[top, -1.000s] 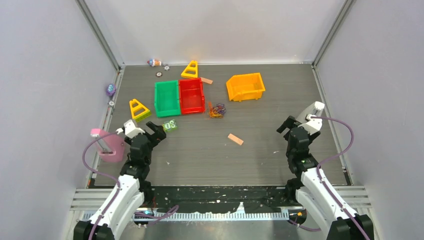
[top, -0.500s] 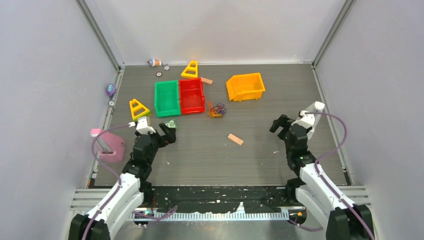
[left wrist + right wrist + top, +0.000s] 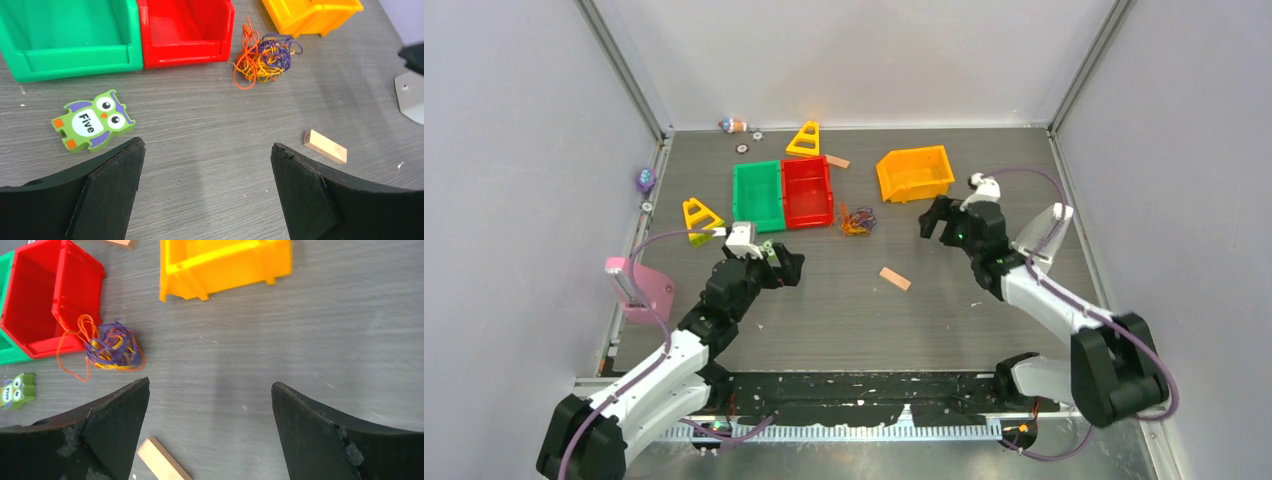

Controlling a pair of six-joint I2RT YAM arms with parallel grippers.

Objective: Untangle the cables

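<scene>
The cables (image 3: 857, 221) lie as one tangled clump of thin orange, yellow and dark purple wires on the table, just right of the red bin. The clump also shows in the left wrist view (image 3: 262, 57) and the right wrist view (image 3: 110, 347). My left gripper (image 3: 783, 266) is open and empty, low over the table, well short and left of the clump; in its own view (image 3: 206, 145) only bare table lies between the jaws. My right gripper (image 3: 937, 219) is open and empty to the right of the clump, with bare table between its jaws (image 3: 210, 385).
A green bin (image 3: 758, 197) and a red bin (image 3: 807, 192) stand side by side, an orange bin (image 3: 914, 173) further right. A green owl tile (image 3: 92, 120) lies by the left gripper. A wooden block (image 3: 894, 278) lies mid-table. Yellow triangles (image 3: 702, 217) (image 3: 804, 139) and a pink object (image 3: 639, 290) sit at the left.
Both arms have reached forward. The left gripper moved right and away from its base past the owl tile. The right gripper swung left and farther out, nearer the clump. The cables have not moved.
</scene>
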